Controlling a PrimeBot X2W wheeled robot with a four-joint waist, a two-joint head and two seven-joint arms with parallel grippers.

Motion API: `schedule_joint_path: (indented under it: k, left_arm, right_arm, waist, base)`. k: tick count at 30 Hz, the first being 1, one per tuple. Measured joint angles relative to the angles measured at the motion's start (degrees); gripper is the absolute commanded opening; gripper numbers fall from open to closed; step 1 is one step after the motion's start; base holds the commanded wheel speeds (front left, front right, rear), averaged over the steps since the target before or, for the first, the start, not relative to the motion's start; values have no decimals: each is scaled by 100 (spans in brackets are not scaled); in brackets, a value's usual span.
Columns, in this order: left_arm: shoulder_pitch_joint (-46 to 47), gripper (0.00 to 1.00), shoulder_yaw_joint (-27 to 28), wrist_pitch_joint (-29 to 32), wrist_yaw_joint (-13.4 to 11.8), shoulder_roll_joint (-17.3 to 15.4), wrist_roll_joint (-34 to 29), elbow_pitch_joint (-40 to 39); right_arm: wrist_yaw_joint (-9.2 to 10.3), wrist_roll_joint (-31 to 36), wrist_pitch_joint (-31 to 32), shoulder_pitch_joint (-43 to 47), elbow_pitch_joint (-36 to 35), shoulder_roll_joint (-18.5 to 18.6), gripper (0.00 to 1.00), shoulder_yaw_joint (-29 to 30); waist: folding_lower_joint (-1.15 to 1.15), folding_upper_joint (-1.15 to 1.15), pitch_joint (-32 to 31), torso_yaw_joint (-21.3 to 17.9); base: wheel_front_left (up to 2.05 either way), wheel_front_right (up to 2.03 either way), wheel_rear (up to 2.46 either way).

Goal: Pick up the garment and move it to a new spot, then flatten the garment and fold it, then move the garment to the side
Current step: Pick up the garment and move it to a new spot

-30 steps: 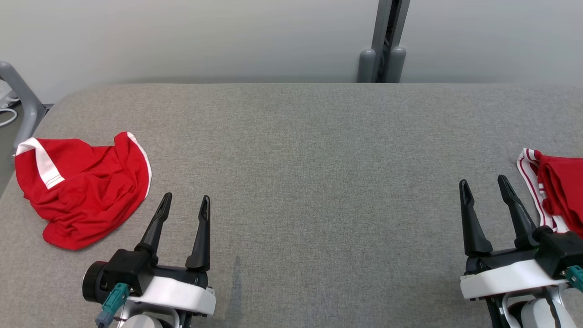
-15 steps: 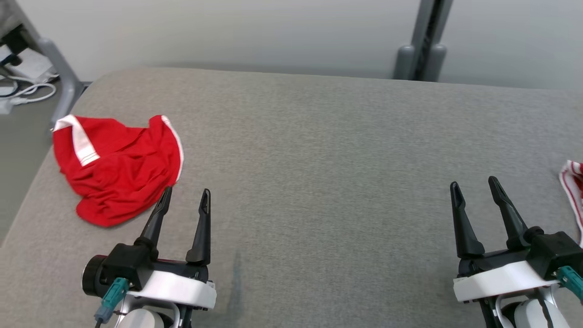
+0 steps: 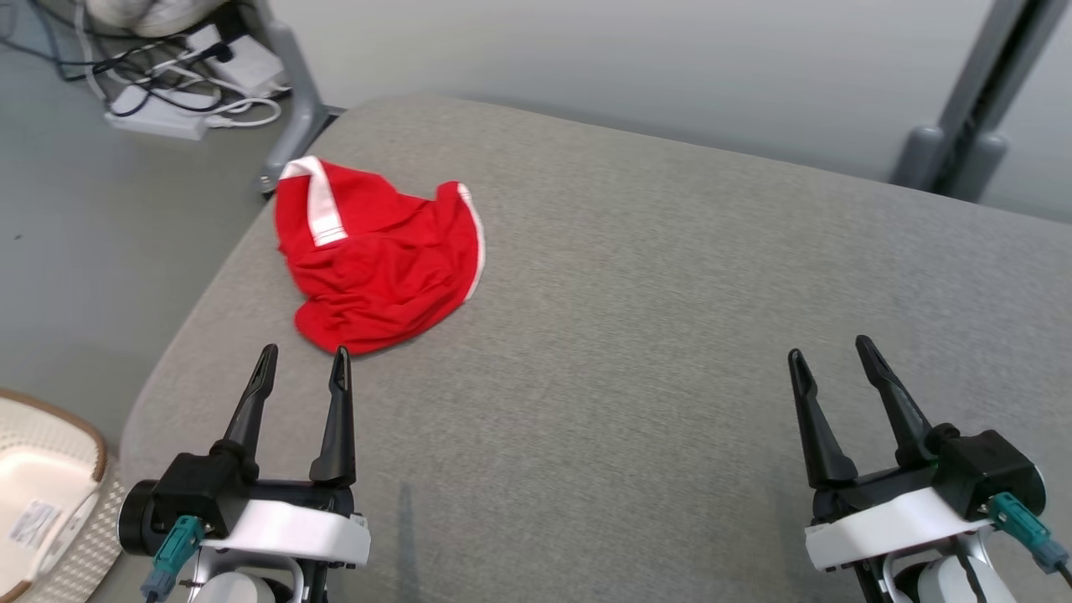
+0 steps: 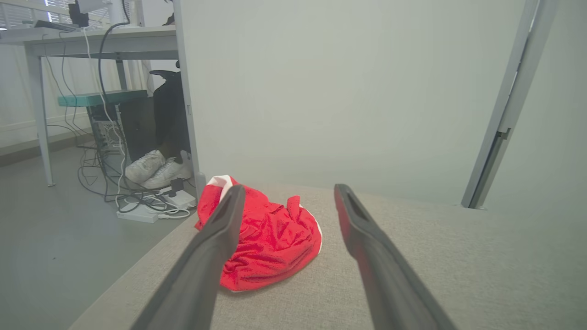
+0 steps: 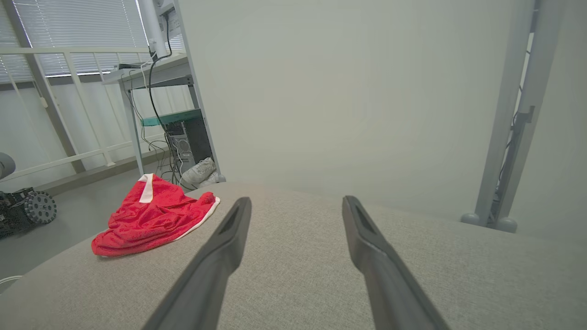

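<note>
Garment (image 3: 377, 268) same spot, head cam further left

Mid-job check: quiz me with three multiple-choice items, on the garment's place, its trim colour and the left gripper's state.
1. The garment lies on the table: A) at the centre B) near the left edge C) at the right edge.
2. Its trim is: A) blue B) yellow C) white.
3. The left gripper is: A) open, empty B) shut on cloth C) shut, empty.
Key: B, it sits by the table's left edge; C, white bands edge the red cloth; A, its fingers stand apart with nothing between them.
</note>
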State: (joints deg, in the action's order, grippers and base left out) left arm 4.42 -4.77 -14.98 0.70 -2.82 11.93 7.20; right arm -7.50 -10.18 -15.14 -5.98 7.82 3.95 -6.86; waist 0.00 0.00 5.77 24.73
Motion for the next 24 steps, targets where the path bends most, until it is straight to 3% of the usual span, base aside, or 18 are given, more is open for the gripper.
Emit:
schedule_joint_path:
  k: [7,24]
  left_arm:
    - [-236,100,183,0,-18,-5,-21,-90]
    - [-357,100,233,0,-83,1,-2,-214]
  right_arm:
    - [0,-80,0,-75,99,-12,100,-326]
    - [0,-204,0,-274,267,48,100,-521]
  waist:
    - [0,0,-113,552]
    - [0,0,-136,557]
  base:
    - [0,0,0]
    - [0,0,0]
